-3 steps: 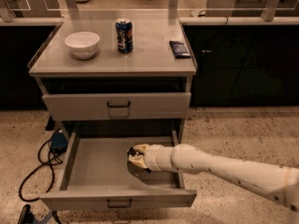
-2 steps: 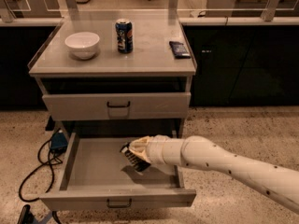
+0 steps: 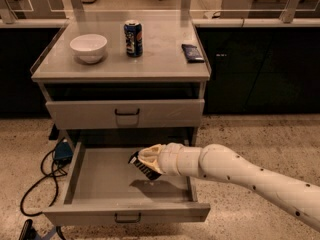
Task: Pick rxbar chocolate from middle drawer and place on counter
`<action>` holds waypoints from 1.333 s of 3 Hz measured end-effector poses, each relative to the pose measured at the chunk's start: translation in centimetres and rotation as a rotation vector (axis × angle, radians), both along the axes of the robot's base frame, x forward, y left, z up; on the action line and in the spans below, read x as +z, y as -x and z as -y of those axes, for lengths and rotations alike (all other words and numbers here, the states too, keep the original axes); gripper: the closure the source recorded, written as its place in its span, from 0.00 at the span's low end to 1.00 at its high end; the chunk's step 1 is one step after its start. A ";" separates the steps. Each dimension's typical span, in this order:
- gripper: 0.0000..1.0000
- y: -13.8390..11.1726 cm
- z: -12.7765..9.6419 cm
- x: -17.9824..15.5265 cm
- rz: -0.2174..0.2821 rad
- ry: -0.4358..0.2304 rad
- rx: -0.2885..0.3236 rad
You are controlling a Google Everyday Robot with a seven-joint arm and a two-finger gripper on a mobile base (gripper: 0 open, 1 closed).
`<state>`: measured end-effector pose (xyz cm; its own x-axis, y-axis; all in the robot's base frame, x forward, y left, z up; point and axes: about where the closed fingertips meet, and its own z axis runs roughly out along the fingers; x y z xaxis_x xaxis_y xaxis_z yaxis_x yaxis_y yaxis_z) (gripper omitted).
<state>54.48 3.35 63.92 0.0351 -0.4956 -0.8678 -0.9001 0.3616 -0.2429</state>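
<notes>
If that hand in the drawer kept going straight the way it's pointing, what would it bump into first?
Probably the left side wall of the middle drawer: the gripper, holding the rxbar chocolate, points leftward inside it. Depth is unclear, so it might pass above.

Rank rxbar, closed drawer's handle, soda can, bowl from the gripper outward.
1. rxbar chocolate, held in the gripper over the middle drawer.
2. Closed drawer's handle, above it.
3. Soda can and bowl, on the counter: too close to call.
</notes>
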 end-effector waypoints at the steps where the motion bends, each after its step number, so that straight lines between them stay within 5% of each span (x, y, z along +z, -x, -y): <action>1: 1.00 -0.2 -0.1 0.4 0.008 0.003 0.000; 2: 1.00 -1.0 0.1 3.4 0.040 0.016 -0.022; 4: 1.00 -5.6 -0.1 19.6 0.225 0.042 -0.241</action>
<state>60.13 3.48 83.51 0.1013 -0.5480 -0.8303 -0.7122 0.5428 -0.4452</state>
